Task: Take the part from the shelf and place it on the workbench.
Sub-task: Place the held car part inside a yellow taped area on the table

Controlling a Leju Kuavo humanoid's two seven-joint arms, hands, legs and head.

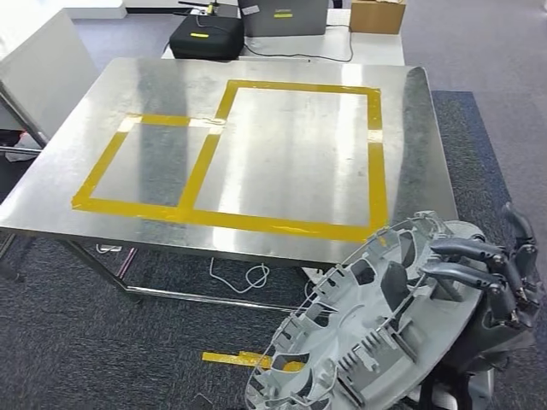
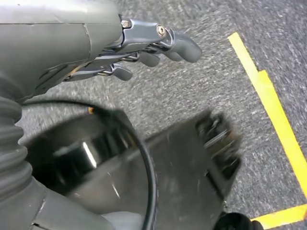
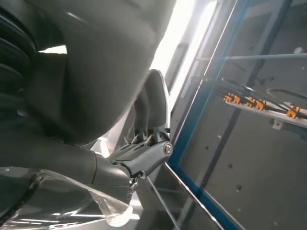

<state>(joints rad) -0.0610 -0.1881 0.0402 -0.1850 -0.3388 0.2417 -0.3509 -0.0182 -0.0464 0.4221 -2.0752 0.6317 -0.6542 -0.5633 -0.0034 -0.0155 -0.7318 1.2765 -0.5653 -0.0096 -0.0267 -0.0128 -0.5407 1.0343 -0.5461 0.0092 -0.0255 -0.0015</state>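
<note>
The part (image 1: 367, 325) is a large grey plastic moulding with ribs and cut-outs, tilted at the lower right of the head view, off the workbench's near right corner and lower than its top. My right hand (image 1: 500, 278) grips its right edge, dark fingers curled over the rim; in the right wrist view the right hand (image 3: 145, 153) presses against the part's pale surface (image 3: 108, 67). The steel workbench (image 1: 413, 145) carries yellow tape outlines: a big rectangle (image 1: 380, 162) and a smaller one (image 1: 97, 171). My left hand (image 2: 145, 48) hangs over carpet, fingers apart, holding nothing.
A black case (image 1: 206, 36), a laptop (image 1: 284, 17) and a cardboard box (image 1: 377, 15) stand on a table behind the bench. A white cable (image 1: 248, 278) lies on the carpet under the bench. Yellow floor tape (image 1: 235, 359) (image 2: 275, 120) marks the dark carpet.
</note>
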